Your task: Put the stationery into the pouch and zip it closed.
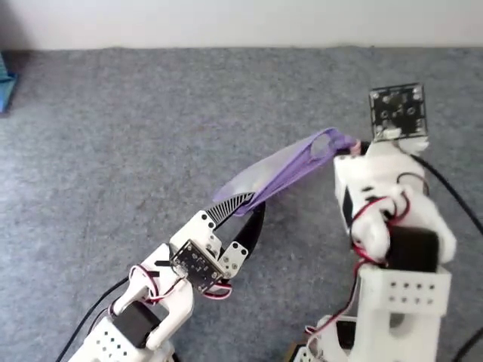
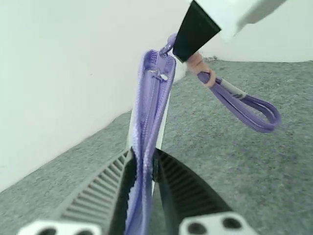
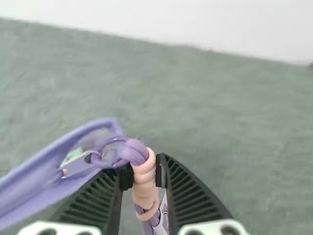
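The purple translucent fabric pouch (image 1: 279, 173) hangs clear of the grey felt-covered table (image 1: 113, 151), stretched taut between the two arms from near left to far right. The left gripper (image 1: 241, 205) is clamped on the near-left end. In its wrist view, the left gripper (image 2: 143, 159) has its ribbed fingers pressed onto the zipped edge of the pouch (image 2: 149, 107) with no gap showing. The right gripper (image 1: 351, 147) is at the far-right end. Its wrist view shows the right gripper (image 3: 142, 169) closed narrowly on the pink pull (image 3: 144, 178), which joins the purple cord at the pouch (image 3: 44, 171) corner. A purple wrist loop (image 2: 249, 105) dangles free below that corner. The metal zip slider (image 2: 159, 75) sits close to the far-right end, so the zip is judged at or near full closure. The last stretch beside the slider cannot be confirmed from these views. Pale shapes show faintly through the pouch wall, but what is inside cannot be identified. The step in hand is judged to be finishing the zip. To do it well, the left gripper should act as a fixed anchor. The right gripper should pull straight along the line of the zip, not upward or sideways, so the teeth stay aligned. Tension should be moderate, since the hold on the small pull could slip or the fabric could drag out of the left fingers. The loose loop should be kept out of the slider's track.
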You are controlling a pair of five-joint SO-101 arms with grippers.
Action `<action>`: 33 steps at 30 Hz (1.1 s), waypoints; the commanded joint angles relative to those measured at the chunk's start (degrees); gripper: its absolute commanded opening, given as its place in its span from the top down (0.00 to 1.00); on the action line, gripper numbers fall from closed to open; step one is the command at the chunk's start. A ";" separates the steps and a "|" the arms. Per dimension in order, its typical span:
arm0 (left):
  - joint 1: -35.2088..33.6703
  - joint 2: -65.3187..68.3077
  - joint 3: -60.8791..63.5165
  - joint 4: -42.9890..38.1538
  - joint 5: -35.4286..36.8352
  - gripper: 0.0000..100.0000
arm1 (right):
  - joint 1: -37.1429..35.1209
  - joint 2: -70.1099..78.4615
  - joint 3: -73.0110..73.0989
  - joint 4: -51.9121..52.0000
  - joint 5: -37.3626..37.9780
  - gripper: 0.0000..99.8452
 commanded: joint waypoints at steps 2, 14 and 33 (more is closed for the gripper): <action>-1.49 -0.88 -0.75 1.49 -0.18 0.99 | 6.90 6.37 -3.16 -9.89 3.34 0.99; -1.49 -0.88 -1.27 2.81 -0.18 0.99 | 10.68 13.85 -4.13 -14.73 5.54 0.99; -23.65 -0.88 -1.54 2.81 5.19 0.70 | 7.69 13.85 6.07 -3.38 5.10 0.99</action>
